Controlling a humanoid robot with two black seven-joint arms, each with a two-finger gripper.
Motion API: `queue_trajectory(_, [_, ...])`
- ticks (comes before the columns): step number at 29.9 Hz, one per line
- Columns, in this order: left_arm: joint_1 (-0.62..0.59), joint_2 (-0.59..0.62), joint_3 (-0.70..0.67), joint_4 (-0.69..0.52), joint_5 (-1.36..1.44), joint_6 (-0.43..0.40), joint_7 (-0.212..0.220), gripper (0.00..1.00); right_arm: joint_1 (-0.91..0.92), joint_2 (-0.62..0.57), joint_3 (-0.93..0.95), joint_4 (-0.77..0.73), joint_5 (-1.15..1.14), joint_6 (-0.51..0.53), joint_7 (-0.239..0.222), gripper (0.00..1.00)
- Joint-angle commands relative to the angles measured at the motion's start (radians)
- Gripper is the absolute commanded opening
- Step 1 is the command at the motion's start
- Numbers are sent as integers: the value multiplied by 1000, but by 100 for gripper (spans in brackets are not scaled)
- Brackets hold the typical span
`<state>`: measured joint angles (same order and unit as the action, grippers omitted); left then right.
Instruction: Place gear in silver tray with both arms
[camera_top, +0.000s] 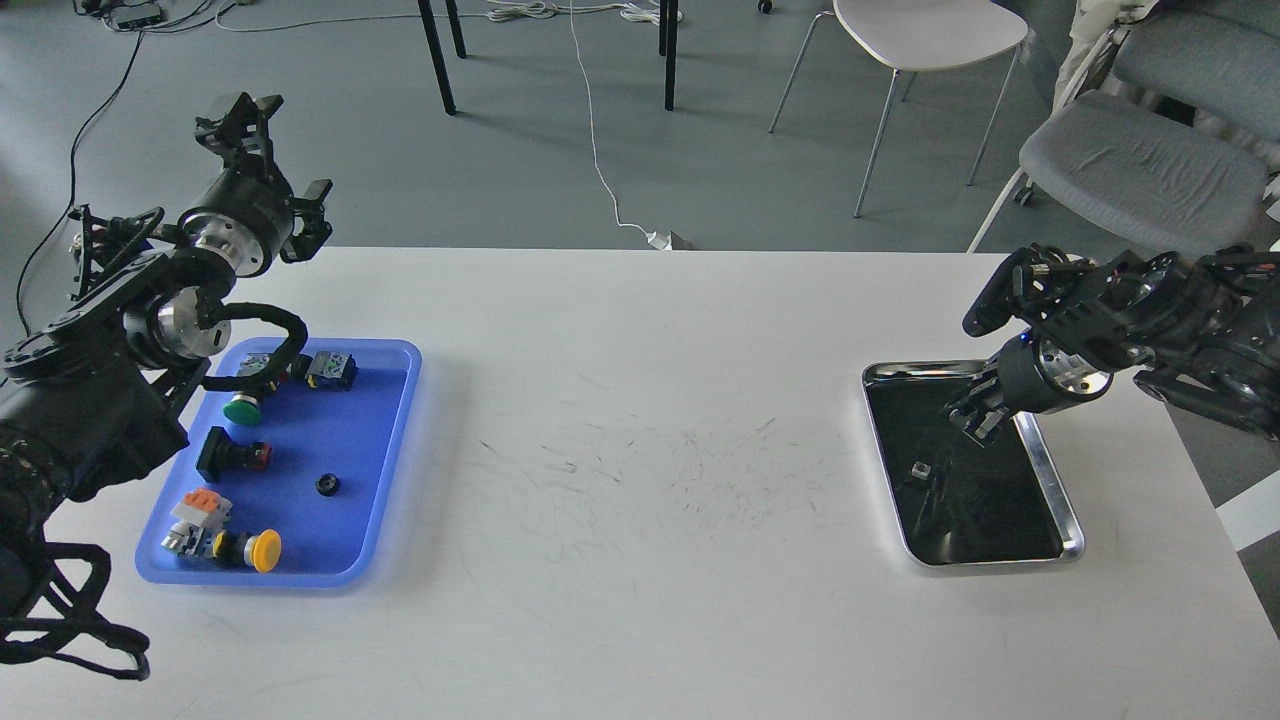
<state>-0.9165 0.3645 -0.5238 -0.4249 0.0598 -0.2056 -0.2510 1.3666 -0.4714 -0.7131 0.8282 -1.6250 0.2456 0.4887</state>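
Observation:
The small black gear (327, 485) lies in the blue tray (395, 470) at the left, clear of the other parts. The silver tray (1050, 480) sits at the right with a dark mirror bottom; a small pale glint (920, 468) in it shifts with the arm and looks like a reflection. My left gripper (240, 112) is raised high above the table's far left edge, fingers apart and empty, well away from the gear. My right gripper (966, 420) points down-left over the silver tray's far half; it is dark and small, so its fingers cannot be told apart.
The blue tray also holds a green push button (243, 408), a yellow one (262, 550), a black switch (228, 455) and a grey-orange part (197, 512). The left arm's cable loop (285, 330) hangs over the blue tray's far edge. Chairs (1140, 165) stand beyond the table.

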Motion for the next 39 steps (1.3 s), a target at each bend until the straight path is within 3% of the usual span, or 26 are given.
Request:
queue_trajectory(1, [1,-1,1,0,0,2,-1,99,0,-1,12,0,1,1,0,41])
queue_trajectory(11, [-1,-1,-1,2,-9,3,2,99,-1,-15,121,-4,11,6,0,59])
queue_trajectory(15, [1,14,1,-5,-25,-12,12,99,-9,-21,190,-9,45,6,0,75])
queue_trajectory(17, [7,46,11,-5,-23,-58,15,99,-9,-42,234,-14,101,7,0,81])
queue_trajectory(28, [77,151,31,-17,-6,-239,18,99,-12,-164,450,-18,451,0,0,84])
queue_trajectory(39, [107,257,125,-31,3,-283,1,99,-93,-285,664,-21,919,-11,0,84])
